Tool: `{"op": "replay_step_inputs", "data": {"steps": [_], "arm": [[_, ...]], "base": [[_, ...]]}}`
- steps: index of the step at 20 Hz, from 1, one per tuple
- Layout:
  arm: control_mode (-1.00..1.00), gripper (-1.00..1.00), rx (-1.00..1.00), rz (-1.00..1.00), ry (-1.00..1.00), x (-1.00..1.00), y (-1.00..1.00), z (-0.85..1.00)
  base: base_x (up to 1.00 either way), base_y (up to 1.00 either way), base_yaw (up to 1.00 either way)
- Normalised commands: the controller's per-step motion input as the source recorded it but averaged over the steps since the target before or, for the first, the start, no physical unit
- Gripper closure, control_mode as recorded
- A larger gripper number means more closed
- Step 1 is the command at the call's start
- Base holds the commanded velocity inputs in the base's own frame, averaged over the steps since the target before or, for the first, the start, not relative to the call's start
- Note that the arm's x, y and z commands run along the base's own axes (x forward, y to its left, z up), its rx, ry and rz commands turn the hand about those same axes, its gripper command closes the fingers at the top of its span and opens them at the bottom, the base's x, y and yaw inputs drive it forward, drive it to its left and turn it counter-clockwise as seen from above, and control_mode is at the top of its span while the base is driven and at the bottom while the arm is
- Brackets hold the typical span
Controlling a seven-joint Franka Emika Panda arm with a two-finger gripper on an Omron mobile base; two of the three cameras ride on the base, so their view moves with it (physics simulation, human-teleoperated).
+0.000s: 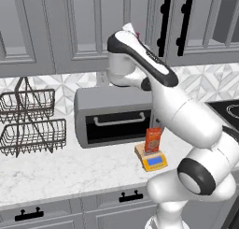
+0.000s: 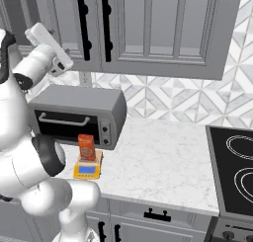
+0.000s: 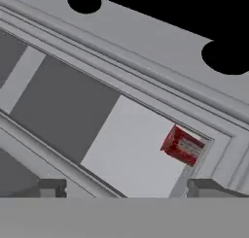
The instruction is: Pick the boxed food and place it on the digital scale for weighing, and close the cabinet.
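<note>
Box (image 1: 152, 139) on scale (image 1: 151, 158), far below jaws.

My glossy white plastic arm (image 1: 186, 116) reaches over a polished, grey-veined marble counter (image 2: 163, 157). The boxed food (image 1: 152, 139) looks like matt printed cardboard on the smooth yellow plastic digital scale (image 1: 154, 161); the cabinet (image 2: 158, 28) wears matt grey paint, beside dark wire baskets (image 1: 30, 123).

Boxed food (image 1: 152, 139) lettering too small; nothing readable.
</note>
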Motion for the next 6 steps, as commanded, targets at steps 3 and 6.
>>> {"op": "replay_step_inputs", "data": {"steps": [3, 6], "arm": [[-1.00, -1.00, -0.18, -0.10, -0.83, 0.73, 0.02, 0.00], [-1.00, -1.00, -0.08, -0.08, -0.59, 0.93, 0.17, 0.00]], "base": [[0.00, 0.00, 0.00], [0.00, 0.00, 0.00]]}}
